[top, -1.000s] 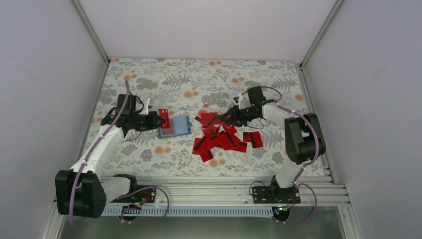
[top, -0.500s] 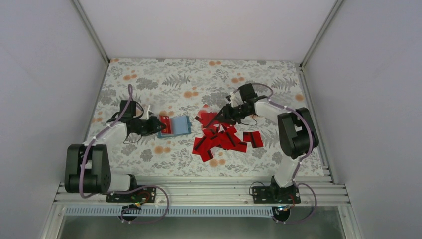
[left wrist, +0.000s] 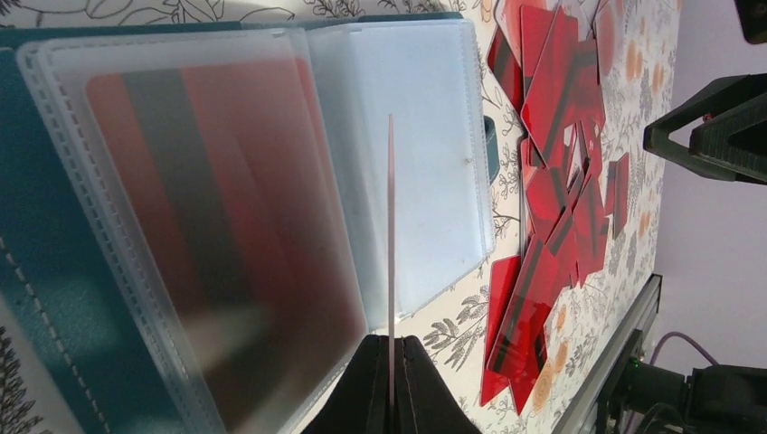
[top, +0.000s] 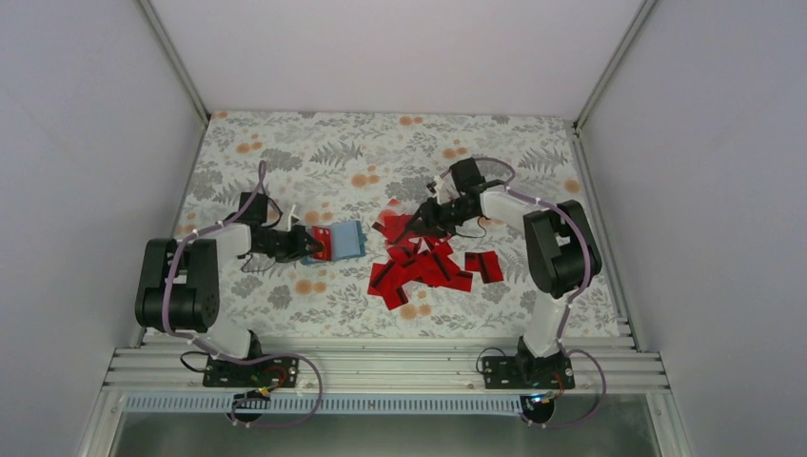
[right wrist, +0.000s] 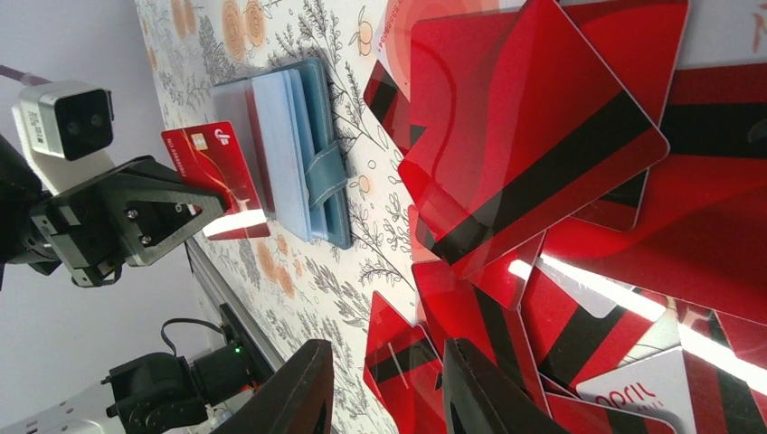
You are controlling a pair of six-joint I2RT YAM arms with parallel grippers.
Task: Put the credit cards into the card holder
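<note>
My left arm [top: 181,286] & right arm [top: 552,252] look alike: white link tubes, chunky black joint housings, thin lilac cables [top: 255,195] running along each. Black base plates [top: 249,373] w/ wire loops sit on the aluminium rail [top: 381,367]. My left gripper [right wrist: 203,203]: black triangular finger frame w/ small screws, plus pale grey camera box [right wrist: 65,117]. My right gripper [right wrist: 387,362]: matte black fingers.

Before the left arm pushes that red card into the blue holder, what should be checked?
1. Credit card held: ok, the left gripper pinches it edge-on.
2. Card holder open: ok, its clear sleeves are exposed.
3. Free sleeve: ok, one looks empty; another shows a stored card inside.
4. Card edge lined up with a sleeve mouth: cannot tell.
5. Right gripper out of the way: ok, open above the loose card pile.
</note>
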